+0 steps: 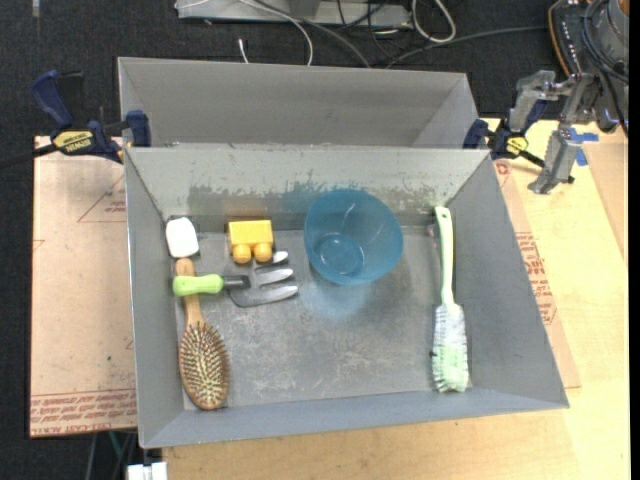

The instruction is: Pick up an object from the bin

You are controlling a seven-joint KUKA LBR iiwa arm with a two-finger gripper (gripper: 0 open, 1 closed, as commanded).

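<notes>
Tool (556,173) and arm sit outside the grey bin (300,150), beyond the bin's corner on the side from which the arm reaches in, so the pick looks not yet begun: nothing hangs from the tool and nothing in the bin looks lifted off the floor. Whether the tool is spread or pressed together I cannot tell. Nearest to it inside the bin is a long bottle brush (447,313) with a pale green handle and white-green bristles, lying along the wall closest to the tool, handle end toward it and bristle end away. A little farther from the tool stands an upright blue bowl (352,238), apart from the brush. Well away on the far side from the tool lies a loose group: a yellow toy block (250,238), a small fork with a green handle (238,287), a white rounded piece (181,236) and a wooden hairbrush (203,360) with its bristles up. By my reading, everything is left to do: travel in over the rim, descend on one thing, close, and lift. The arm's last links stand high and drawn back from the bin, with the wrist pointing the tool roughly downward outside the wall.
</notes>
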